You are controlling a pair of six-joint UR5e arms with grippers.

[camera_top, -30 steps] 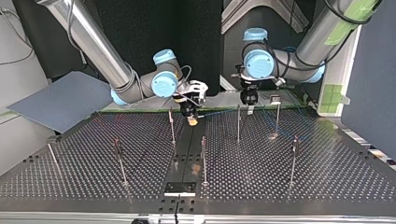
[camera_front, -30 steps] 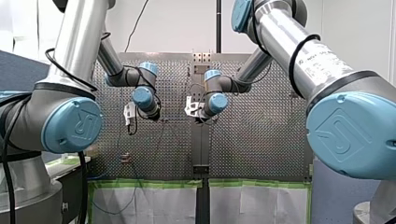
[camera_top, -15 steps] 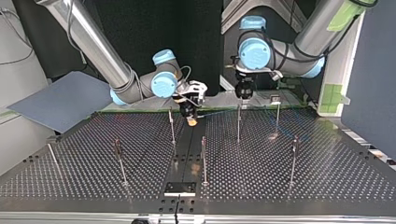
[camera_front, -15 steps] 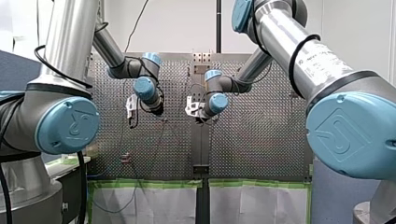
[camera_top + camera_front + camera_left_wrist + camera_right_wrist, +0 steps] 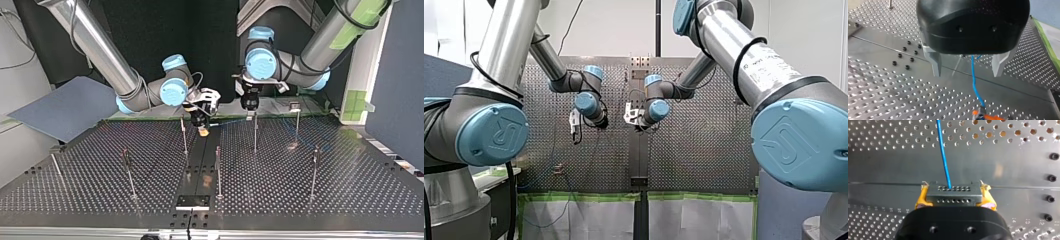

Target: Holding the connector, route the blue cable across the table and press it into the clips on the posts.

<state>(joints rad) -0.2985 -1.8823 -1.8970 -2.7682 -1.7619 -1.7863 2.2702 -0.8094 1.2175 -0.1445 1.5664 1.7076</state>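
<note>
My right gripper (image 5: 954,201) is shut on the grey connector (image 5: 953,192), which sits between its yellow pads (image 5: 920,199). The blue cable (image 5: 944,155) leaves the connector and runs away over the plate. In the left wrist view the cable (image 5: 973,77) passes between my left gripper's (image 5: 967,65) two metal fingers (image 5: 934,62), which stand wide apart and touch nothing. In the top view my right gripper (image 5: 201,126) hangs low near the table's centre strip. My left gripper (image 5: 248,109) hovers just beside it, over a thin post (image 5: 255,134).
Several thin posts stand on the perforated table (image 5: 350,185), among them one (image 5: 184,134) by my right gripper, one (image 5: 218,167) on the centre strip and one (image 5: 297,125) further toward the top view's right. A grey-blue sheet (image 5: 65,107) lies off the table's far left.
My left arm has swung toward the table's middle, closing in on my right gripper, and now hangs over the cable. My right gripper has stayed almost still with the connector.
</note>
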